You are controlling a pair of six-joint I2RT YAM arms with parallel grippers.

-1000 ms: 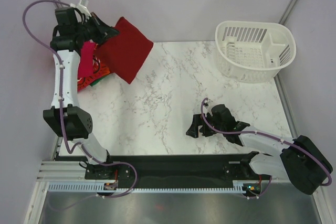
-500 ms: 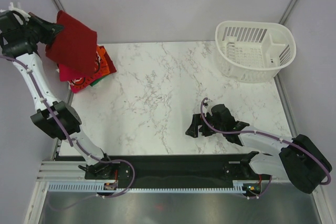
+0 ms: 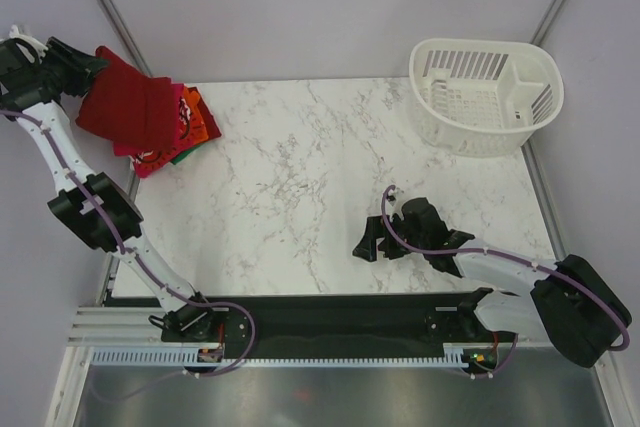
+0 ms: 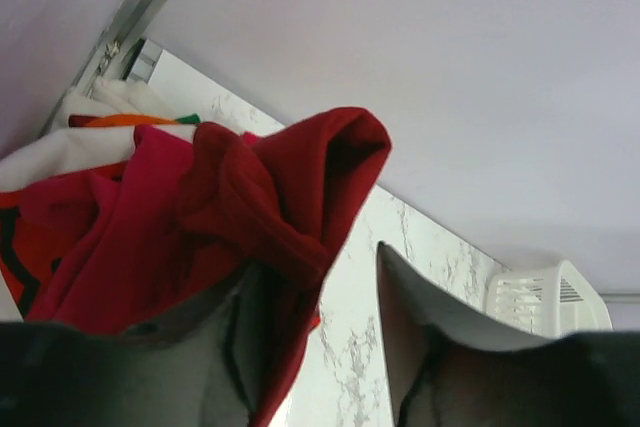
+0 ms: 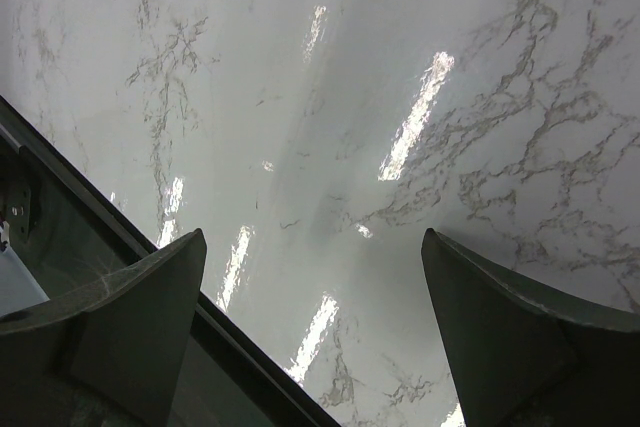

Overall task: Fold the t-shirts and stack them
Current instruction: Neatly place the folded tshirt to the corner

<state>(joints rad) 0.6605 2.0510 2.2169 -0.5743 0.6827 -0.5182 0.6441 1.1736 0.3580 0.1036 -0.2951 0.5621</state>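
A dark red t-shirt (image 3: 125, 107) lies bunched on top of a stack of t-shirts (image 3: 170, 142) at the table's far left corner. Under it show magenta-pink, orange and red-with-white-print cloth. My left gripper (image 3: 85, 62) is at the shirt's far left end, jaws parted. In the left wrist view the dark red t-shirt (image 4: 290, 177) drapes against the left-hand finger (image 4: 190, 347). The other finger (image 4: 430, 327) stands apart from it, with bare marble in the gap. My right gripper (image 3: 372, 242) rests low over the table near the front right, wide open and empty (image 5: 312, 237).
A white slotted basket (image 3: 485, 97) stands at the far right corner, and a part of the basket (image 4: 540, 297) shows in the left wrist view. The marble table (image 3: 300, 167) spreads between the stack and the basket. Frame posts and grey walls close in behind the left gripper.
The left arm swung the dark red shirt leftward from above the table, lowered it onto the stack, and its jaws have parted. The right arm has not moved.
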